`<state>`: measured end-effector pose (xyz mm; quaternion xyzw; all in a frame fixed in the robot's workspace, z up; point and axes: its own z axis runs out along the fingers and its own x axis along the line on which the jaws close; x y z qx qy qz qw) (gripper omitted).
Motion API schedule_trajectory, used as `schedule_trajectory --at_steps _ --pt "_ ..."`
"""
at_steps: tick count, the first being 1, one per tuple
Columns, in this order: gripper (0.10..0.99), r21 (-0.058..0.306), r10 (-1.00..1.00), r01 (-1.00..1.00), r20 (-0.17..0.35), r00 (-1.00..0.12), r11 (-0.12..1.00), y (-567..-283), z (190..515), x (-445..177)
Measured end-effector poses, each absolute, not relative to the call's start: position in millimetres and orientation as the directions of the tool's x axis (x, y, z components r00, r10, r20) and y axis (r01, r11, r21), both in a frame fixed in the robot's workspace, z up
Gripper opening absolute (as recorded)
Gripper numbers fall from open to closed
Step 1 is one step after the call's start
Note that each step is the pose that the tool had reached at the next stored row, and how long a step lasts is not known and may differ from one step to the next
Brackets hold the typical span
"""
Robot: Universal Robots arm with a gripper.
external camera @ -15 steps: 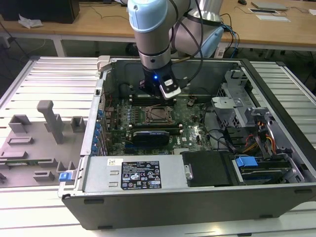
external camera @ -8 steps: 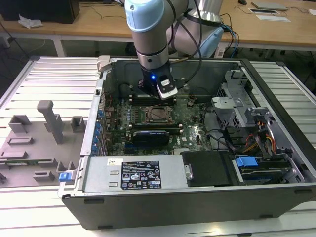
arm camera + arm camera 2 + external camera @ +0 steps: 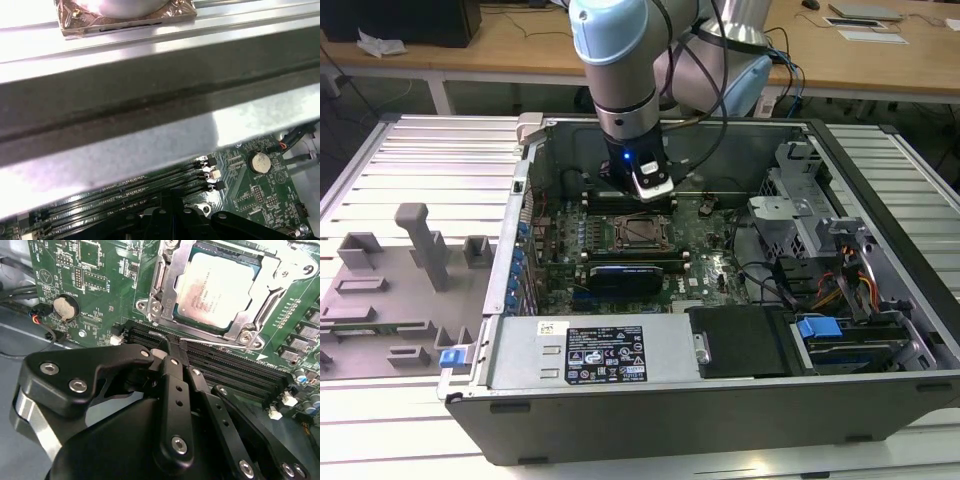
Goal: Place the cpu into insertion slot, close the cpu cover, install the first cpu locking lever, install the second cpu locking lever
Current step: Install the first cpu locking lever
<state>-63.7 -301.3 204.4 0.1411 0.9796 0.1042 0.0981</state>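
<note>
Cpu [image 3: 215, 290] lies framed by the cpu cover [image 3: 239, 331] in the second wrist view (gripper [image 3: 167, 350] nearby, fingers [image 3: 172, 385] pressed together).

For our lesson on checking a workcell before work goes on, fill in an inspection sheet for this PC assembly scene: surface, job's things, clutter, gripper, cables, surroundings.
Surface: slatted metal table carrying an open computer case.
Job's things: cpu lies inside the window of the closed cpu cover; a wire locking lever runs along the cover's edge.
Clutter: grey fixture tray beside the case, on the exterior view's left.
Gripper: gripper shut, tips at the lever's end; clamping unclear.
Cables: orange and red wires by the drive bay.
Surroundings: wooden desks behind.
</note>
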Motion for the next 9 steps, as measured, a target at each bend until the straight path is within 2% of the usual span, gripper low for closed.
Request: schedule_trajectory --at_steps 9 --pt "0.106 0.224 0.358 0.319 -0.165 -0.919 0.921 -301.1 197.5 -64.1"
